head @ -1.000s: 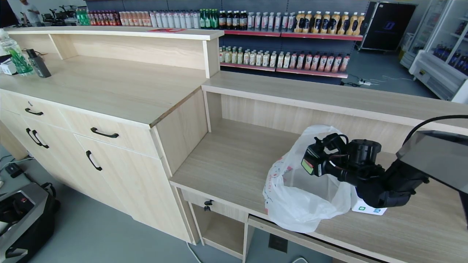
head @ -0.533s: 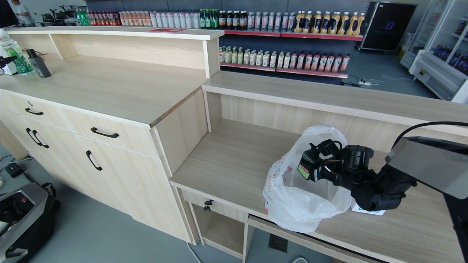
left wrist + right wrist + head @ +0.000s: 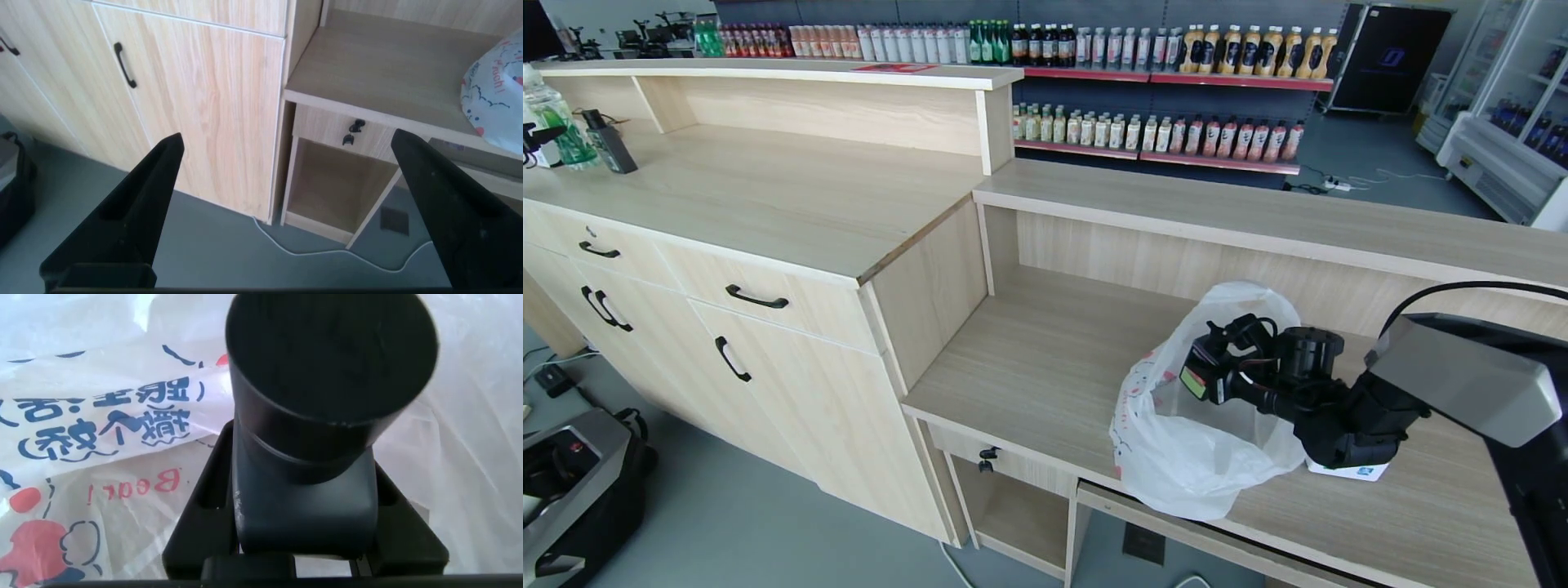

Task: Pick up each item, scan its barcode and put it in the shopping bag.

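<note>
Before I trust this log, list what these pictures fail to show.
Shopping bag contents: head view, right arm covers the mouth.
White box beside it: head view, mostly under that arm.
Dark cylinder: right wrist view, too near the lens to identify.
Green bottle: head view, cut by the edge.

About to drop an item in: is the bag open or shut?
Open. The bag stands on the counter with its mouth spread wide, its inside showing by the right gripper.
</note>
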Available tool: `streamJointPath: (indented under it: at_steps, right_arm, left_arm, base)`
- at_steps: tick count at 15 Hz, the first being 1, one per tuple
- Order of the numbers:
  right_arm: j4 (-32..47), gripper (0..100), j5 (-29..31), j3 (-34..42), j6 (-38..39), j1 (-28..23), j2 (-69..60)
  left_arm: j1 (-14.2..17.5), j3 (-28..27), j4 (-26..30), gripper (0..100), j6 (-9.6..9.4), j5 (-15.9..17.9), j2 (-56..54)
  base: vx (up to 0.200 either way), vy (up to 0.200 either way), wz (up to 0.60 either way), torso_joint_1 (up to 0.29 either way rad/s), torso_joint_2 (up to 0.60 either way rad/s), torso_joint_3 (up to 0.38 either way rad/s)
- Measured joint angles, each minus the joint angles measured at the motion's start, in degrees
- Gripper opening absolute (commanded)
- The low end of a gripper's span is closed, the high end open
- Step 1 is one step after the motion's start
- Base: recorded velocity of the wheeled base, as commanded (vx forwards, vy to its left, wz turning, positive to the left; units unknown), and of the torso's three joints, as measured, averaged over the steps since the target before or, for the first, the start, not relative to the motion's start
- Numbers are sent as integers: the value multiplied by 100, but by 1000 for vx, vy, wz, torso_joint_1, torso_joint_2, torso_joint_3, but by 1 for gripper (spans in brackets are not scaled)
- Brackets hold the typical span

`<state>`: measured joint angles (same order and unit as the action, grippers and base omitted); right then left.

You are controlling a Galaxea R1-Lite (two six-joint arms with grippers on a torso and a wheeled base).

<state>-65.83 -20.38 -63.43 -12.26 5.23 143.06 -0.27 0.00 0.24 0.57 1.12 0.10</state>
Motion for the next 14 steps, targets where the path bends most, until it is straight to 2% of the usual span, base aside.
streamJointPath:
  at_steps: [7, 14]
  right_arm:
    - [0, 0, 0, -357, 30, 50, 286]
    - [-16, 0, 0, -391, 88, 55, 407]
  left_arm:
    - [0, 0, 0, 100, 2, 2, 0]
    - [0, 0, 0, 100, 2, 0, 0]
  base:
    - [0, 0, 0, 0, 0, 0]
    - [0, 0, 0, 0, 0, 0]
